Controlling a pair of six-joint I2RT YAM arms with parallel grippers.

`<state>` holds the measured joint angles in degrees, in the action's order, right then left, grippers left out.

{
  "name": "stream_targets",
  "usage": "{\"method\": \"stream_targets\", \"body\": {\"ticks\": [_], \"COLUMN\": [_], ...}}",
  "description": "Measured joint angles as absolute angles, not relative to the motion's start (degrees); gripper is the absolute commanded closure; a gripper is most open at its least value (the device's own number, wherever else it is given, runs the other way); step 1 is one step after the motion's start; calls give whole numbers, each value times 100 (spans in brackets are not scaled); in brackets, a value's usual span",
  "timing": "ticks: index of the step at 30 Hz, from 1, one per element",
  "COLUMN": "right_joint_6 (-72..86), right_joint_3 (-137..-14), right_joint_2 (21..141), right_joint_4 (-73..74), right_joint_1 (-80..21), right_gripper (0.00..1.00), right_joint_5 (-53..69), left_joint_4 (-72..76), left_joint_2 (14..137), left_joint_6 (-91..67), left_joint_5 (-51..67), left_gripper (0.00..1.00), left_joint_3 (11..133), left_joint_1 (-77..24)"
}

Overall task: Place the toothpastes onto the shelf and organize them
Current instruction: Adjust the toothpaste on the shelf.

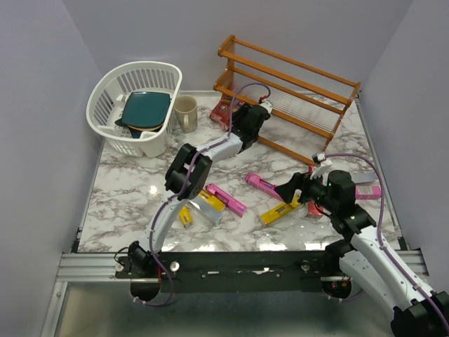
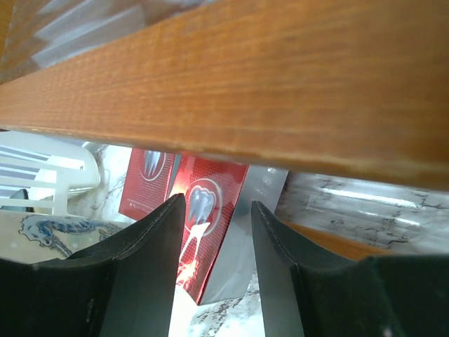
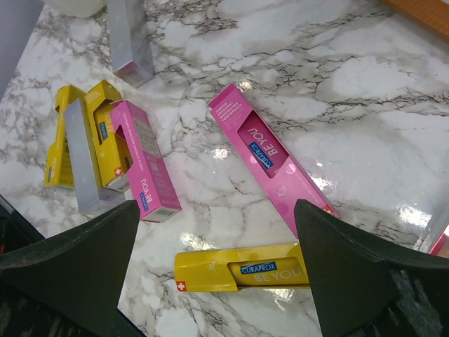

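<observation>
Top view: your wooden slatted shelf (image 1: 295, 91) runs diagonally across the far right of the glossy marble table (image 1: 126, 189). The left gripper (image 1: 237, 118) sits at the shelf's left end, by the red cartons (image 1: 222, 111). The pink carton (image 1: 266, 184) and yellow carton (image 1: 279, 212) lie flat mid-table, both on a diagonal. Bare marble shows to the left.

Left wrist: a smooth-grained rail (image 2: 280, 91) fills the top. Black fingers (image 2: 151, 260) are half-closed either side of a red carton; can't tell if they pinch it.

Right wrist: your right gripper (image 3: 216, 207) is spread wide, holding nothing, above the yellow carton, which lies crosswise between the fingers.
</observation>
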<state>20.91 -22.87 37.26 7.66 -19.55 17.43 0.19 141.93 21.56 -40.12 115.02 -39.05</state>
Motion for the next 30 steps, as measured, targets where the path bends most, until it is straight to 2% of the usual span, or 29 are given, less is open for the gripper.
{"method": "stream_targets", "body": {"ticks": [17, 24, 30], "right_joint_6": [2091, 2091, 2091], "right_joint_3": [-2309, -2309, -2309], "right_joint_2": [3723, 3695, 3621], "right_joint_4": [784, 788, 869], "right_joint_1": [-1955, -1955, -1955], "right_gripper": [0, 0, 0], "right_joint_5": [1743, 1739, 1739], "left_joint_4": [-298, -311, -318], "left_joint_2": [14193, 14055, 13375], "left_joint_6": [1190, 910, 510], "left_joint_5": [-4045, -4036, -3922], "left_gripper": [45, 30, 21], "left_joint_3": [11570, 11399, 10731], "left_joint_1": [-3793, -3760, -3710]}}
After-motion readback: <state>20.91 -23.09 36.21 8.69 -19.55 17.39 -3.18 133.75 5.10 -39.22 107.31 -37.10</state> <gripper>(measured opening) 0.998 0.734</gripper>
